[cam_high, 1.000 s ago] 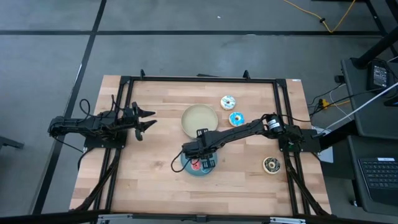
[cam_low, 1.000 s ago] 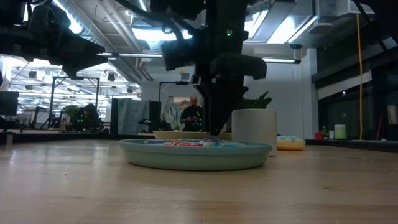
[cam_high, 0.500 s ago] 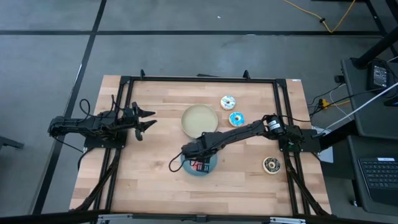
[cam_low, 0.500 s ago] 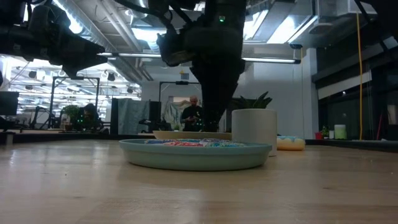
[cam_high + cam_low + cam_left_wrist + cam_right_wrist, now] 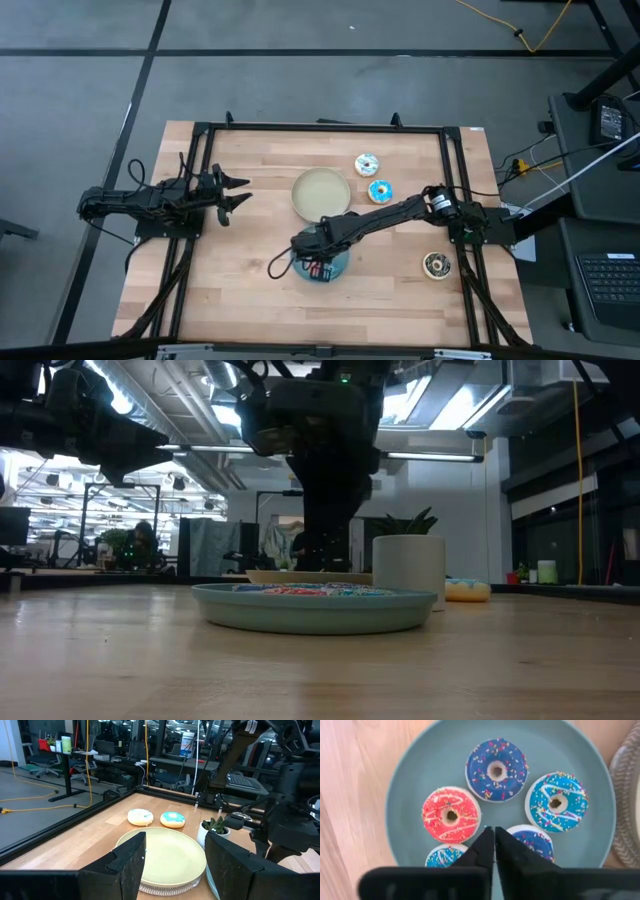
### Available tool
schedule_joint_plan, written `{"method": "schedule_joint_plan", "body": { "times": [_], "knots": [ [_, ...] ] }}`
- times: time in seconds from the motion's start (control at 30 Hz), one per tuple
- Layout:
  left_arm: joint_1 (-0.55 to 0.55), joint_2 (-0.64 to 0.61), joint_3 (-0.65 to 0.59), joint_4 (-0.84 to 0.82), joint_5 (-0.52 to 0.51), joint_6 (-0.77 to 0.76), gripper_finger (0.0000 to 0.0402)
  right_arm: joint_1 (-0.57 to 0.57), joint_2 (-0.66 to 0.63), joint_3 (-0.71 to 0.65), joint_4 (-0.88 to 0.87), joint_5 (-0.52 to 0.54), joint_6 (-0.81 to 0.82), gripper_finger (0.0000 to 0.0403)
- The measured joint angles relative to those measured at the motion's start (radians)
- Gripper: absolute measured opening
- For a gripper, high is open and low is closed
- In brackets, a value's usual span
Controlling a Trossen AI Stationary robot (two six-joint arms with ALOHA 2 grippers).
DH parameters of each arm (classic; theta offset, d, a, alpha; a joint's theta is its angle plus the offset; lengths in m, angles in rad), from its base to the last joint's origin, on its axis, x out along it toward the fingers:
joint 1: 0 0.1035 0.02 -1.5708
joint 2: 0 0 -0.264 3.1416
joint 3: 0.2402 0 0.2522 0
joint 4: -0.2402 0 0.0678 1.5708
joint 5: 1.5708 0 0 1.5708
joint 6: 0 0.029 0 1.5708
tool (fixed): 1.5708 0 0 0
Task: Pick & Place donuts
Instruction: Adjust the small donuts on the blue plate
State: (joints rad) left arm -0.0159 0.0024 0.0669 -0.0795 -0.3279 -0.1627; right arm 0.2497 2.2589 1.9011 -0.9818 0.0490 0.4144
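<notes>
Closure is the change: the right gripper [image 5: 494, 837], which stood with its fingers apart a second ago, now has them pressed together with nothing visible between them, hovering above the blue plate [image 5: 415, 765]. Over the same second that arm has slid a little further across the plate in the high view. The right wrist view shows five small donuts on the plate. Ahead of the joined tips and to one side lies the pink donut [image 5: 451, 814]; straight ahead is the dark blue donut [image 5: 496, 769]; ahead to the other side is the light blue donut [image 5: 556, 802]. Two more, the lower blue donut [image 5: 444, 856] and the white-edged blue donut [image 5: 535, 840], sit close on either side of the fingers and are partly hidden by them.

Since the tips meet on empty air between the donuts, this looks like a missed or empty close rather than a pickup; a fresh approach seems needed before any small donut leaves the plate.

Well away from these jaws, the white-iced donut [image 5: 367, 164], the blue-iced donut [image 5: 380, 191] and the brown donut [image 5: 436, 265] rest on the bare table. The left gripper [image 5: 236, 192] waits far off with fingers apart, facing the cream plate [image 5: 170, 857].
</notes>
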Motion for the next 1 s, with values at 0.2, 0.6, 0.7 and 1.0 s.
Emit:
{"method": "schedule_joint_plan", "body": {
  "times": [0.2,0.6,0.7,1.0],
  "knots": [
    [0.000,0.000,0.000,0.000,0.000,0.000,0.0196,0.000,0.008,-0.008,0.035,0.000,-0.001,0.0012],
    [0.000,0.000,0.000,0.000,0.000,0.000,0.0196,0.003,0.043,-0.010,0.052,-0.018,-0.006,0.0011],
    [0.000,0.000,0.000,0.000,0.000,0.000,0.0196,0.004,0.043,-0.010,0.052,-0.021,-0.006,0.0014],
    [0.000,0.000,0.000,0.000,0.000,0.000,0.0196,0.024,0.049,-0.010,0.070,-0.043,-0.006,0.0012]
  ]
}}
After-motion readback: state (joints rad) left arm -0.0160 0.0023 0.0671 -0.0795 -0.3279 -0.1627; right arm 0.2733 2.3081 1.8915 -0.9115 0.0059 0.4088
